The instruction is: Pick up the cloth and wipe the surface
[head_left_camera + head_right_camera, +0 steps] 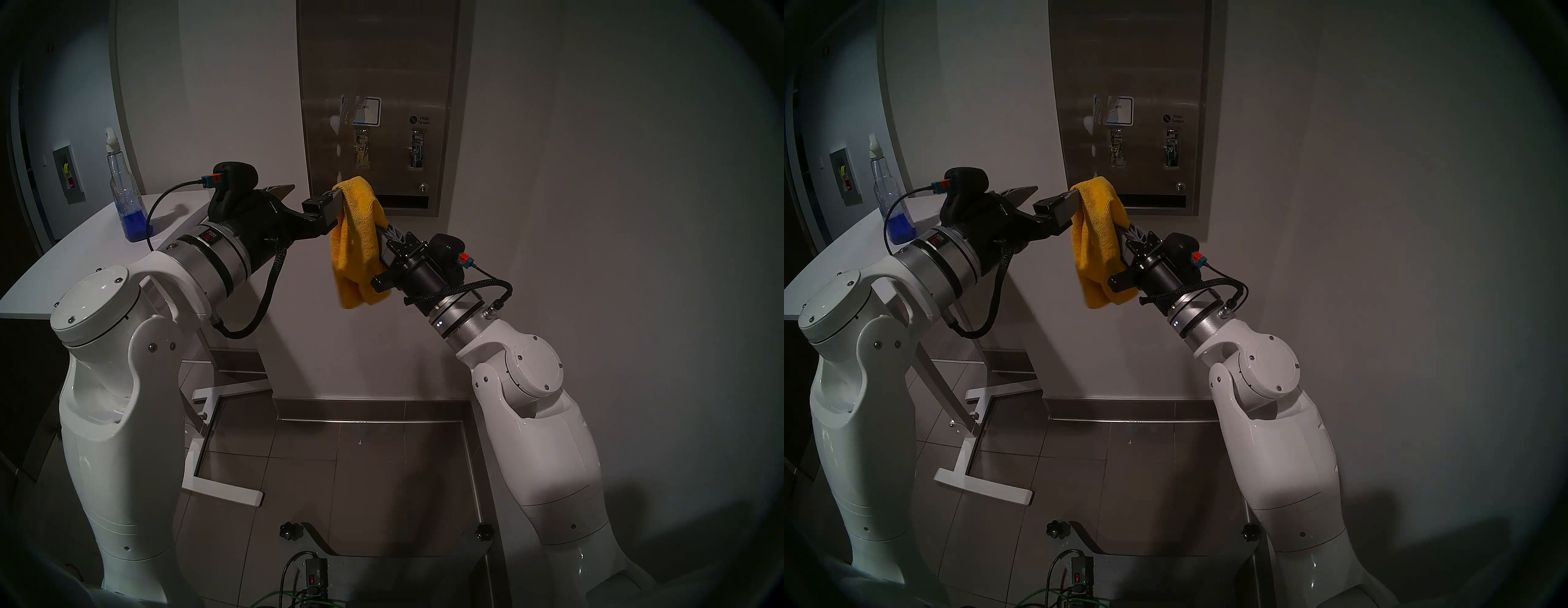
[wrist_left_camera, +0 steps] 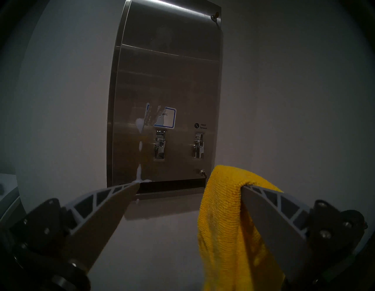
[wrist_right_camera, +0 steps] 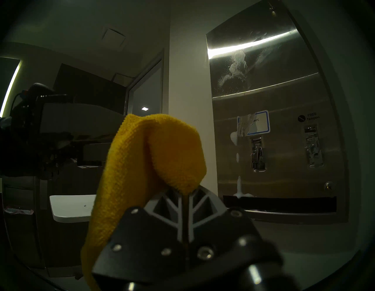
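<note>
Trainee: Left wrist view first. Which step is this?

Operator: A handover, I'd judge. From the left: the clear spray bottle with blue liquid [image 1: 127,199] stands on the white desk [image 1: 63,263], out of play. The left tool [image 2: 189,185] stands wide, gripping nothing. The mustard-yellow nubby microfibre cloth [image 2: 223,213] only drapes over one of its fingers [image 2: 269,219].

Trainee: And the right side?

Operator: The right tool [image 3: 187,196] is pinched narrow on a fold of that cloth, and the rest hangs down between the two arms. So the cloth is picked up, but wiping has not begun.

Trainee: Where's the target?

Operator: The tall brushed stainless-steel dispenser panel [image 2: 168,81] on the wall, beyond both tools. The cloth is not touching it. White foam streaks [image 2: 140,124] run down past the blue-edged label towards the dark slot.

Trainee: Next move?

Operator: Probably lift the cloth clear of that left finger. Then press a broad fold flat on the foam, since a dangling edge would only smear it.
</note>
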Controlling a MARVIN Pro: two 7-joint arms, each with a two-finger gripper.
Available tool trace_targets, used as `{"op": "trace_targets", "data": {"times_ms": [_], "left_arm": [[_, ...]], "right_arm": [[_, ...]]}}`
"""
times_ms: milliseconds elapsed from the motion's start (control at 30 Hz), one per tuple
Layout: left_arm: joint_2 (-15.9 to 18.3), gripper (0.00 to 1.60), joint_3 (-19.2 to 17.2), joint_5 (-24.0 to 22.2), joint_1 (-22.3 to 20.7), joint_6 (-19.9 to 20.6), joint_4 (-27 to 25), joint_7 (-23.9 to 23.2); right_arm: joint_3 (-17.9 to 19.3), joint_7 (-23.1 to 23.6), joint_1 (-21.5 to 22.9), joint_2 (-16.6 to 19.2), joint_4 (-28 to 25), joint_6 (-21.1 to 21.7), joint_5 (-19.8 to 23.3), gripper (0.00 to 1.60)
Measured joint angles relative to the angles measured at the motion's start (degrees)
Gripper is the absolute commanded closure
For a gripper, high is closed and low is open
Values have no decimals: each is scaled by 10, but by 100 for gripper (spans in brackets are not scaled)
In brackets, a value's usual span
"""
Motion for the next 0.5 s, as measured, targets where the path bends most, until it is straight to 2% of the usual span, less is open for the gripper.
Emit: {"op": "trace_targets", "data": {"times_ms": [300, 500], "left_arm": [[-4, 0, 6, 10, 0, 0, -2, 11], [-5, 0, 6, 13, 0, 1, -2, 15]], "right_arm": [[8, 2, 34, -4, 9, 1, -9, 160], [17, -21, 63, -23, 22, -3, -32, 160]]}}
